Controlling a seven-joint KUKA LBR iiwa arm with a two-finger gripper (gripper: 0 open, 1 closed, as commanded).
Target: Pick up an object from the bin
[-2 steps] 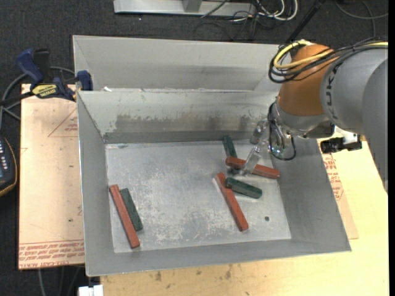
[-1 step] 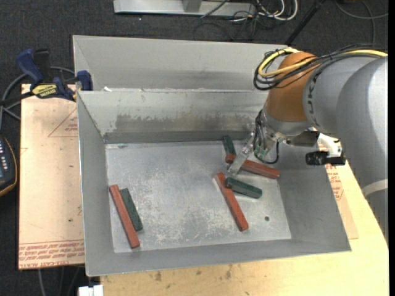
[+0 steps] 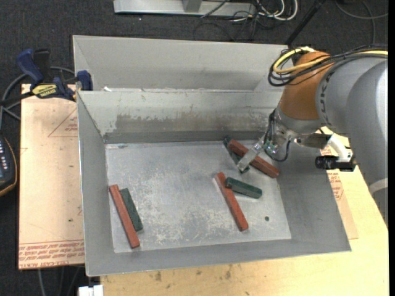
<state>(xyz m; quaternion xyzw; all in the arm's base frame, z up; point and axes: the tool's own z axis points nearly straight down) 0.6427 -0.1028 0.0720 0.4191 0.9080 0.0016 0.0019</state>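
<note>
1. Claw (image 3: 248,161) hangs low over a short red bar (image 3: 266,167) at the back right of the bin (image 3: 185,113), near the rear wall. I cannot tell whether it is apart or together.
2. That bar lies slanted across a green bar. Another green bar (image 3: 244,188) lies just in front of it and touches a long red bar (image 3: 232,202).
3. To grip well, I judge: centre across the bar's narrow width, come down square to the floor, clamp before lifting, and stay clear of the green bars and the wall.
4. All the bars look straight, square-edged, rigid and matt. The floor is scuffed sheet metal, probably slick, so a nudged bar may slide.
5. Another red and green pair (image 3: 128,213) lies side by side at the front left, well apart.
</note>
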